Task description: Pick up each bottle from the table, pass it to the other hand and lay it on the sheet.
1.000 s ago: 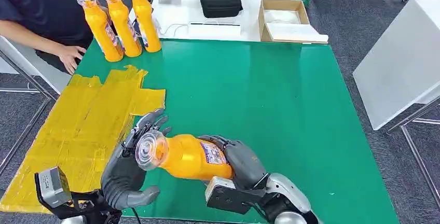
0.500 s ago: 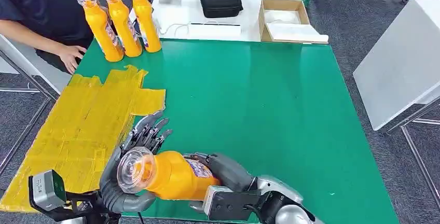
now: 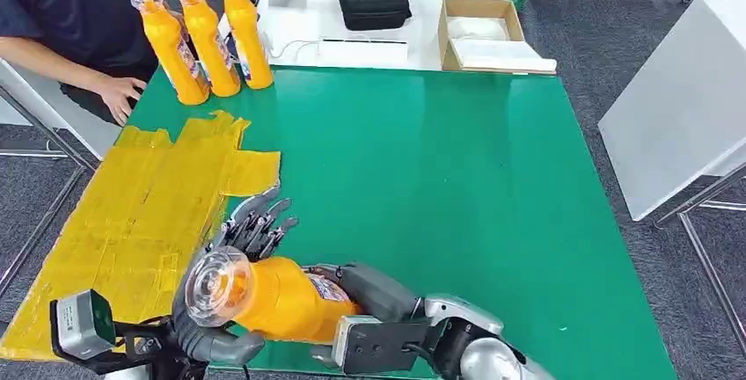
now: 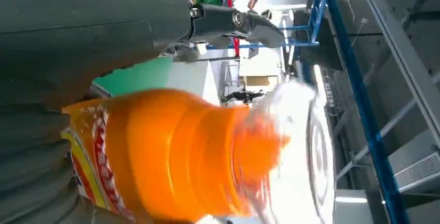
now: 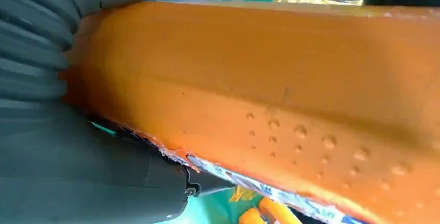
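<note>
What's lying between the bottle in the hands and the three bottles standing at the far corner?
In the head view, the yellow sheet and bare green table lie between the held bottle and the three standing bottles.

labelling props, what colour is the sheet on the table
Yellow, a patchwork of taped strips; the sheet shows best in the head view.

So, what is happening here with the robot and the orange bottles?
The robot is holding one orange bottle sideways above the near edge of the green table. Its right hand grips the body, and its left hand is under the neck with fingers spread, apparently a handover. Three more bottles stand at the far corner beside the yellow sheet, where a person sits.
</note>
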{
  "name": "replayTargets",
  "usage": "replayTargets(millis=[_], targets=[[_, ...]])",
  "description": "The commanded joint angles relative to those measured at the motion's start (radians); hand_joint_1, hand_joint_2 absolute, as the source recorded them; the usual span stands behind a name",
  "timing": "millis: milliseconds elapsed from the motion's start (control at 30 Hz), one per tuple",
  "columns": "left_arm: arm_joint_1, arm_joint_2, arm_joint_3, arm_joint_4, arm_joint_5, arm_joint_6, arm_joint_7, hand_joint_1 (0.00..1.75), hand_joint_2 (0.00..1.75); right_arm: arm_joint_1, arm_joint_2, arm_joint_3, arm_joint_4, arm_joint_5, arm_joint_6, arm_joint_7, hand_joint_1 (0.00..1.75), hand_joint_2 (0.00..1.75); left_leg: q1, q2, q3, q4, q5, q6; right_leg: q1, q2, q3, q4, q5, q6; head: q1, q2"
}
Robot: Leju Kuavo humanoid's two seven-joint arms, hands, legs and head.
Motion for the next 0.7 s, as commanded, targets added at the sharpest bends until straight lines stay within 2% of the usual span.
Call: replayTargets(millis=[33, 700], targets=[[-0.038, 0.038, -0.038, 0.063, -0.031, 0.005, -0.008, 1.75, 1.75, -0.061, 0.002, 0.078, 0.08, -0.003, 0.009, 0.008, 1.75, 1.75, 0.0, 0.001, 0.005, -0.002, 0.0, 0.001, 0.0, 0.0, 0.004, -0.002, 0.0, -0.002, 0.0, 0.0], [-0.057, 0.063, -0.061, 0.086, -0.024, -0.031, -0.005, 1.75, 1.75, -0.065, -0.001, 0.075, 0.093, -0.022, 0.013, 0.004, 1.75, 1.75, -0.001, 0.0, 0.004, -0.002, 0.0, 0.001, 0.0, 0.0, 0.004, -0.001, 0.0, -0.002, 0.0, 0.0]])
